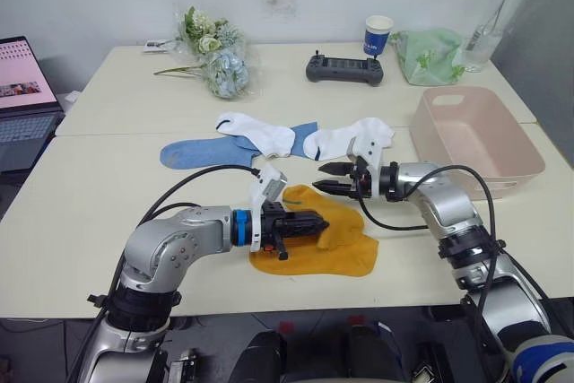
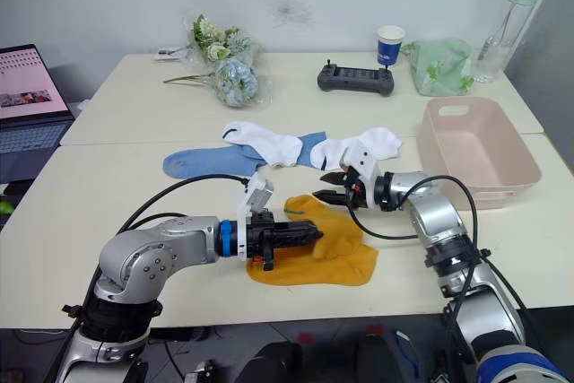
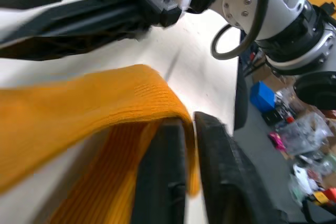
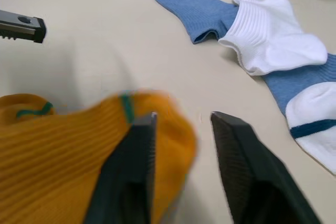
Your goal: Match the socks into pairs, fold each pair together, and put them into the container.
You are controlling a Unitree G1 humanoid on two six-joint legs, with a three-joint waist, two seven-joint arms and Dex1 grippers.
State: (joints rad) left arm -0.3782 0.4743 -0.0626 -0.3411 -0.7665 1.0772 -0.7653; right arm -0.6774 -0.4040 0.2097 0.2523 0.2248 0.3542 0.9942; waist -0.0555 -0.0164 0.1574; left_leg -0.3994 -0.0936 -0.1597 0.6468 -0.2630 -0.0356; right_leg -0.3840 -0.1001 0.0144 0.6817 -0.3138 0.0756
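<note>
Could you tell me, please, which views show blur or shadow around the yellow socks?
Right wrist view: the mustard-yellow ribbed sock smears at its edge beside the open jaws of the right gripper. Left wrist view: the shut left gripper and the arm above look soft. Left eye view: soft shadows under both arms on the cream table.

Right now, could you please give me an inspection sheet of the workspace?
Surface: two pale tables pushed together.
Job's things: two yellow socks stacked at the front; two blue socks and two white socks overlapping mid-table; pink tub on the robot's right, nothing seen inside.
Clutter: flowers, controller, cup, green bag, bottle at the back.
Tools: left tool shut on a yellow sock's edge; right tool open above the yellow socks.
Cables: black cables looping along both arms.
Surroundings: laptop on the robot's left.
</note>
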